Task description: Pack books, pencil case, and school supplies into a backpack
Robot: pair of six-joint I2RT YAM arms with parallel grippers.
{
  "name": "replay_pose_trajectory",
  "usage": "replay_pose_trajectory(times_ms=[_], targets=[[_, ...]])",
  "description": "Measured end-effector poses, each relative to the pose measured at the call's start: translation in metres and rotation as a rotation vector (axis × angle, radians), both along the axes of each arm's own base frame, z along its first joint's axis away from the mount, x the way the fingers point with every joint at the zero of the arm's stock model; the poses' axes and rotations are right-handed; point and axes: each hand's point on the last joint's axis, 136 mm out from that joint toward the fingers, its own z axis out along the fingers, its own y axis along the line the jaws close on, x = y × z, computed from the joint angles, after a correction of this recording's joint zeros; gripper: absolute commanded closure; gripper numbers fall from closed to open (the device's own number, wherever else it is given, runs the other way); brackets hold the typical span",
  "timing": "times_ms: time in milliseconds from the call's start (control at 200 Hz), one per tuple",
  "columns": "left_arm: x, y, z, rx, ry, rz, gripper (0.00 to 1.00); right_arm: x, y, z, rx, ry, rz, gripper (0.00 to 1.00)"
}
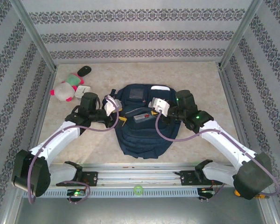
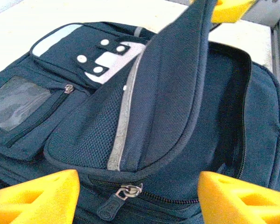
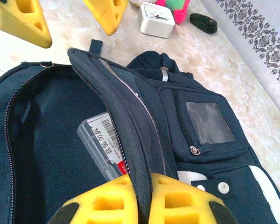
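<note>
While the right gripper (image 3: 144, 201) clamps the lifted flap (image 3: 123, 112) of the navy backpack (image 1: 141, 140) tight between its fingers, the left gripper (image 2: 137, 198) hovers at the bag's left side, spread wide and holding nothing. The pencil case (image 3: 101, 144) lies inside the open main compartment. A white clock (image 3: 155, 18) stands on the table (image 1: 200, 88), far left of the bag.

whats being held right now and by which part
The right end effector pinches the backpack by the zipper edge of its raised front flap. The left end effector is open and empty.
</note>
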Motion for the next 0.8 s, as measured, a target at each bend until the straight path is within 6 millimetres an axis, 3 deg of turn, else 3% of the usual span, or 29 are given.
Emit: replay_pose_trajectory(times_ms=[265, 630, 710, 805], targets=[[0.009, 0.0, -0.047, 0.134, 0.017, -0.149, 0.26, -0.006, 0.0, -0.005, 0.009, 0.017, 0.024, 1.0], [-0.005, 0.0, -0.046, 0.123, 0.044, -0.255, 0.85, -0.007, 0.0, -0.006, 0.023, 0.043, 0.014, 1.0], [-0.009, 0.003, -0.045, 0.131, 0.037, -0.243, 0.85, -0.007, 0.0, -0.006, 0.026, 0.051, 0.008, 1.0], [-0.016, 0.007, -0.045, 0.138, 0.033, -0.228, 0.75, -0.007, 0.0, -0.006, 0.032, 0.065, -0.002, 1.0]])
